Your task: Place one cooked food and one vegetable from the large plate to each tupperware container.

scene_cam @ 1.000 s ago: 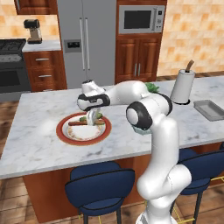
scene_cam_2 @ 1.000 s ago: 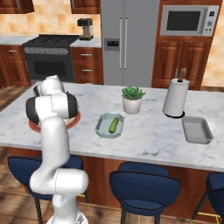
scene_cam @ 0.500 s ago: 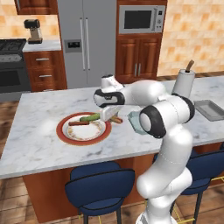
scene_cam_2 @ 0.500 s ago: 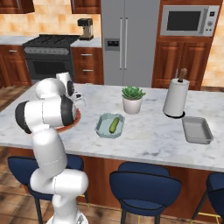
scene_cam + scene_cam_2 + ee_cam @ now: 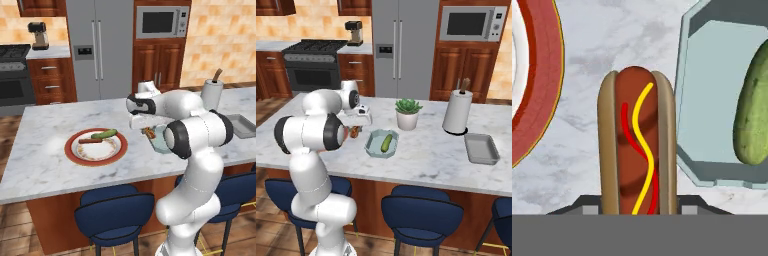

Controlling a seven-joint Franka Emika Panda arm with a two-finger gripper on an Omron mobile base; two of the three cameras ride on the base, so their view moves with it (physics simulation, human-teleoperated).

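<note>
Sausage in a tan bun [image 5: 637, 145], striped with red and yellow sauce, sits gripped between my two fingers, held above the marble counter [image 5: 40, 165]. My gripper [image 5: 637, 210] is closed narrowly on the bun's near end.

Just beside it lies the pale teal container [image 5: 722, 100], which already holds one dark green cucumber [image 5: 754, 110]. On the other side, the red rim of the large plate [image 5: 537, 100] curves past. From the left base camera, the plate carries a plain sausage [image 5: 90, 141] and a second cucumber [image 5: 104, 134]. From the right base camera, the grey container [image 5: 480, 148] stands well apart, past a potted plant [image 5: 407, 112] and a paper towel roll [image 5: 457, 111].

I judge that I am carrying the bunned sausage toward the teal tub. The next move calls for shifting over the tub's bare floor beside the cucumber, lowering, then letting go.

No brand, label or readable writing appears anywhere.
</note>
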